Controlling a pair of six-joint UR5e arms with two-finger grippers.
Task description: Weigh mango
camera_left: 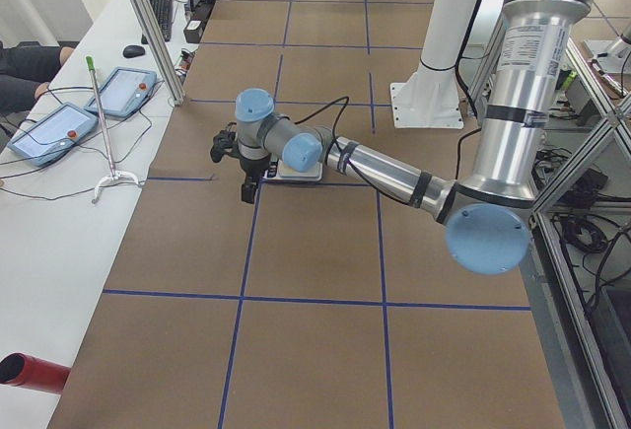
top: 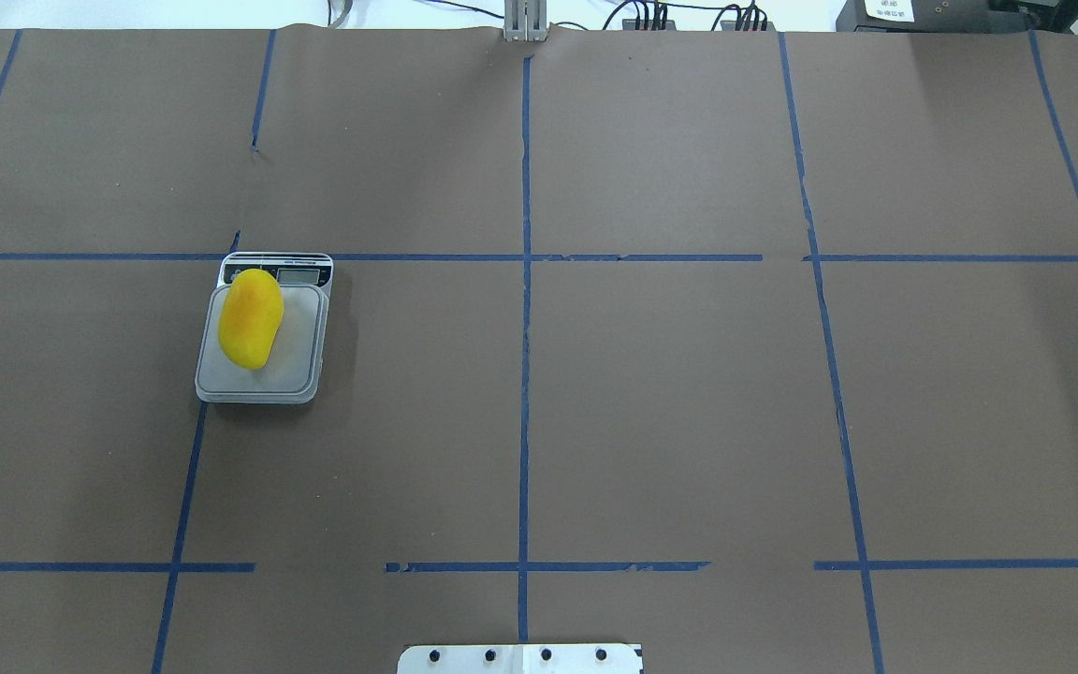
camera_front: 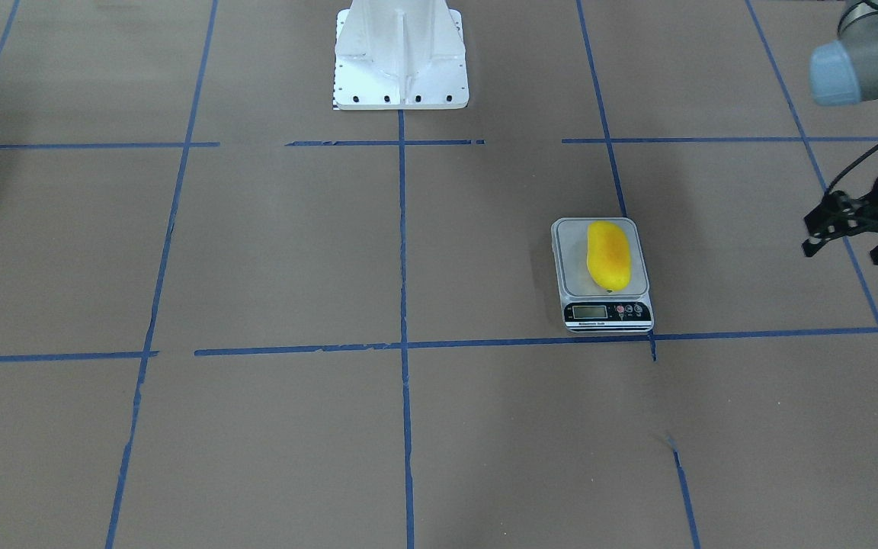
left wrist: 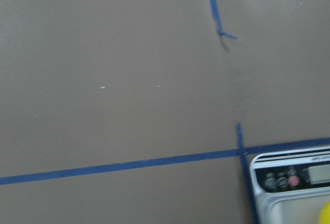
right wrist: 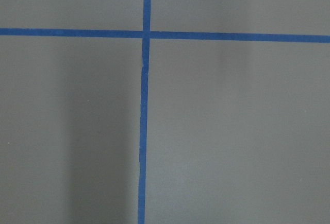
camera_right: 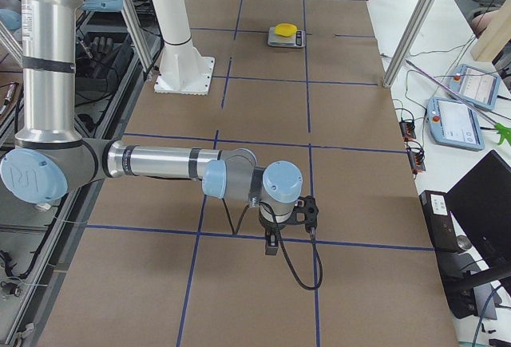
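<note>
The mango (camera_front: 608, 255), bright yellow with an orange blush, lies lengthwise on the platform of a small grey digital scale (camera_front: 607, 313). Both show in the overhead view, the mango (top: 251, 318) on the scale (top: 300, 370), and far off in the exterior right view (camera_right: 285, 29). My left gripper (camera_front: 847, 250) is open and empty, above the table and well off to the side of the scale, apart from it. The left wrist view shows the scale's button panel (left wrist: 289, 178) and a sliver of mango (left wrist: 326, 214). My right gripper (camera_right: 291, 221) hangs over bare table far from the scale; I cannot tell whether it is open or shut.
The white robot pedestal (camera_front: 401, 61) stands at the middle of the table's robot side. Blue tape lines (top: 525, 374) divide the brown table cover. Teach pendants (camera_left: 59, 123) and cables lie on the side bench, behind a metal post (camera_left: 148, 25).
</note>
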